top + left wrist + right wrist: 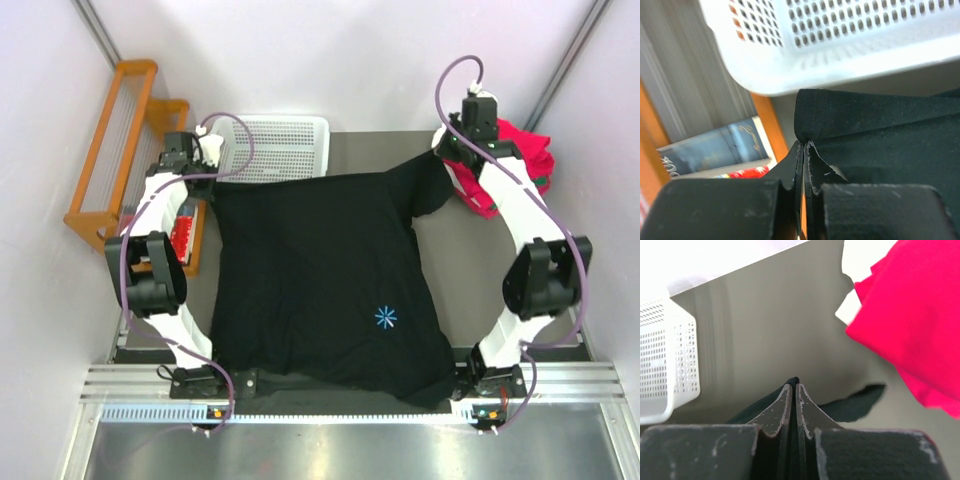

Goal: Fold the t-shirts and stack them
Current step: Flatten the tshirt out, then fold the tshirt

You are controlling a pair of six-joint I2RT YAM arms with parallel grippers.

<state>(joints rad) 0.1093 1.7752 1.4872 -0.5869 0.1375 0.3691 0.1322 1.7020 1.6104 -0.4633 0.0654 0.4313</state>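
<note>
Slipping looks like the main danger: the left fingers (pixel 799 160) are pressed together on only the hemmed far-left corner of the black t-shirt (pixel 320 280), and the right fingers (pixel 787 397) are closed the same way on a thin bit of cloth at its far-right sleeve, so a brisk or uneven pull could tear either pinch loose and leave the fold crooked

That shirt lies spread over the middle of the worktop (pixel 455 265), starburst mark up, its near hem reaching the near edge, where it could snag or drag as the far edge is lifted

Crowding is the second worry: the right arm works just beside the folded red t-shirt (pixel 515 155), with white cloth showing under it in the right wrist view, and a wide swing could topple that pile, while the left fingers sit right next to the white perforated basket (pixel 285 124) and could shove it

From above, the basket appears to hold nothing; the orange rack (pixel 110 140) at the left keeps a book (pixel 715 150)
</note>
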